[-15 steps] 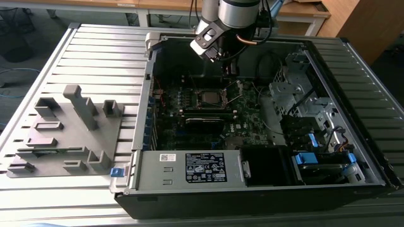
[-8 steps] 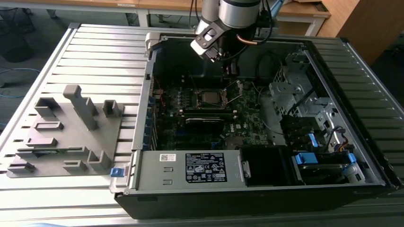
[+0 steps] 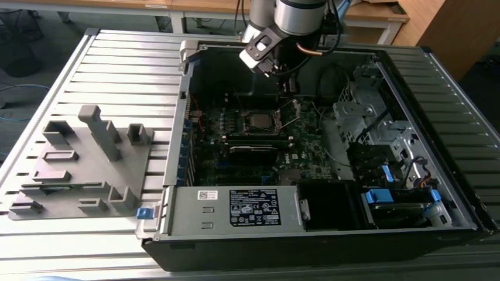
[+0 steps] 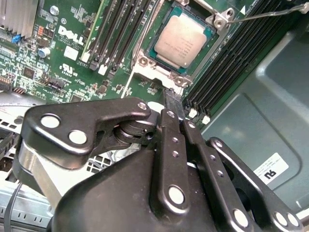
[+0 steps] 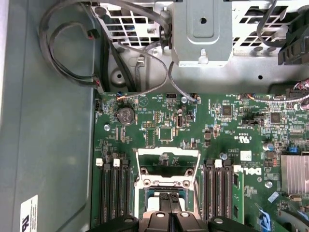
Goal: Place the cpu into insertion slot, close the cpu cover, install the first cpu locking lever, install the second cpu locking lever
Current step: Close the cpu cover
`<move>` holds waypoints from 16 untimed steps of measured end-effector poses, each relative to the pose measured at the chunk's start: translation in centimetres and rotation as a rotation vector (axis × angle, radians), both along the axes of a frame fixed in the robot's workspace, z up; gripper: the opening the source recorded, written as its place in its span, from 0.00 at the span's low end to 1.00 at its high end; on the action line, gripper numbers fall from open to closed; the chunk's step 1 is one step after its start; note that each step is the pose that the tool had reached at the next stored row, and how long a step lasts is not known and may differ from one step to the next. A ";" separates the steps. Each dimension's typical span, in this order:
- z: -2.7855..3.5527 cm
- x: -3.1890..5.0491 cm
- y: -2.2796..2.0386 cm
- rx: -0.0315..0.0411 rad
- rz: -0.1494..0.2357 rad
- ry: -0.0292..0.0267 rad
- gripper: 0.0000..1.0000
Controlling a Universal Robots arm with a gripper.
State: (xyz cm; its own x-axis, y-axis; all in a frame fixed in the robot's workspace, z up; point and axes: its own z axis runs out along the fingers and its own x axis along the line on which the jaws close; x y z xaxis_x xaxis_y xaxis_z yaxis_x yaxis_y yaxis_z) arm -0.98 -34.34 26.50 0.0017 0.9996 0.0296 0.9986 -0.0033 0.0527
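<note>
the computer case (image 3: 178,140) is a deep box of grey sheet metal. working low inside it is my first worry, because a wide swing would catch a wall or the loose black cables (image 5: 63,43).

the motherboard (image 5: 193,125) is matte green and crowded with small parts, with long black memory slots (image 5: 116,193) on either side of the socket.

the gripper (image 4: 174,102) hangs just beside the socket's edge. it is black, with jointed links, and its fingers are drawn narrow, tips together, with nothing between them that i can see. a drop off-line there could gouge the board.

the cpu cover (image 5: 168,155) is a thin bright frame with a window. it looks raised to me, and if pushed crookedly it could bind.

the insertion slot (image 4: 144,61) has a silvery rim, and the cpu (image 4: 183,39) lies flat in it, dull beige metal. a nudge would skew it.

a thin wire lever (image 4: 263,14) juts from one corner and could snag.
</note>
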 end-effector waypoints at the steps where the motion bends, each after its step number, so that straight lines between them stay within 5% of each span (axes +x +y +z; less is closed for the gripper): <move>1: 0.00 0.14 0.00 0.0000 0.000 0.0000 0.11; 16: -0.06 3.63 0.00 0.0001 0.000 0.0000 0.11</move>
